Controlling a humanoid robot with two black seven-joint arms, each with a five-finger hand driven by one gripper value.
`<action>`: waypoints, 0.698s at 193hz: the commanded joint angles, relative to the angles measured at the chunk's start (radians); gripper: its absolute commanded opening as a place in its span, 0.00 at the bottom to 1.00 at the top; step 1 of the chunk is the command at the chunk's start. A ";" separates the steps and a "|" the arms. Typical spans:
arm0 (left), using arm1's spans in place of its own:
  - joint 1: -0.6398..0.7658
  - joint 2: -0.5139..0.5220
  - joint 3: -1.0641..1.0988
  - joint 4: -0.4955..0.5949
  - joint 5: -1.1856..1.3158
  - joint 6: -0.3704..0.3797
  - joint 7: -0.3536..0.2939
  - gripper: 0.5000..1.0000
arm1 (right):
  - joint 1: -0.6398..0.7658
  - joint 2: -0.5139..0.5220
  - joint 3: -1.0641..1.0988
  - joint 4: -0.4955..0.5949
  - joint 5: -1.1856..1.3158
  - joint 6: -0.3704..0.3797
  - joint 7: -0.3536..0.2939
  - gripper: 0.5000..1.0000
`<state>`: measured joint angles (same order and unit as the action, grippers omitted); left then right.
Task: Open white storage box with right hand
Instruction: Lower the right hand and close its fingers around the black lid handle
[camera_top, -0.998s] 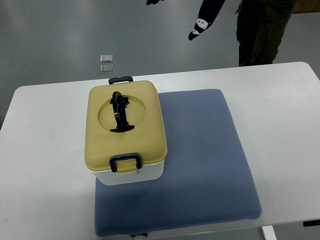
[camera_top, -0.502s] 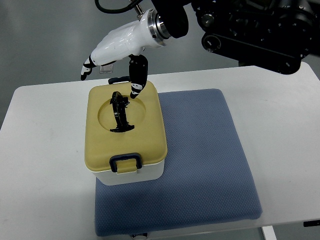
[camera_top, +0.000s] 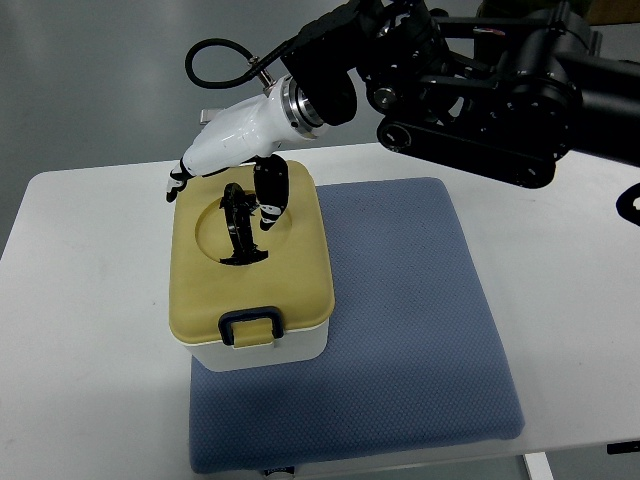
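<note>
On the left part of the white table (camera_top: 90, 300) stands the white storage box (camera_top: 262, 352), with its left side on the bare table and its right side on the edge of a blue-grey cushion mat (camera_top: 400, 330). It has a mustard-yellow lid (camera_top: 200, 290) with a round hollow, where a black folding handle (camera_top: 238, 225) lies, and a dark blue latch (camera_top: 250, 324) clips the near edge; a second latch (camera_top: 243, 158) shows at the far edge. The right hand (camera_top: 232, 150) hangs over the far half of the lid with the fingers spread and holding nothing — the thumb (camera_top: 270, 198) points down just beside the handle, and I cannot tell if it touches the lid. The box looks like rigid, smooth plastic, probably light, so it may slide on the mat when it is pushed. A good place to take hold seems to be the latch tabs first, then the black handle — the smooth lid itself gives little grip. To the right the cushion is bare, and the left hand does not show.
</note>
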<state>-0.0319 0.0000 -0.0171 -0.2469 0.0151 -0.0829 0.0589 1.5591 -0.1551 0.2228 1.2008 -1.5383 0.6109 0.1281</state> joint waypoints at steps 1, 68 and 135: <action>0.000 0.000 0.000 -0.002 0.002 0.000 0.001 1.00 | -0.010 0.002 0.000 -0.006 -0.020 0.000 0.001 0.84; 0.001 0.000 0.000 -0.002 0.002 0.000 0.001 1.00 | -0.042 0.035 0.000 -0.043 -0.055 0.000 0.005 0.80; 0.001 0.000 0.002 -0.002 0.002 0.000 0.001 1.00 | -0.059 0.037 0.001 -0.044 -0.149 -0.034 0.027 0.00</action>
<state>-0.0307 0.0000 -0.0157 -0.2480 0.0169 -0.0829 0.0592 1.4995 -0.1181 0.2225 1.1566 -1.6629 0.5899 0.1459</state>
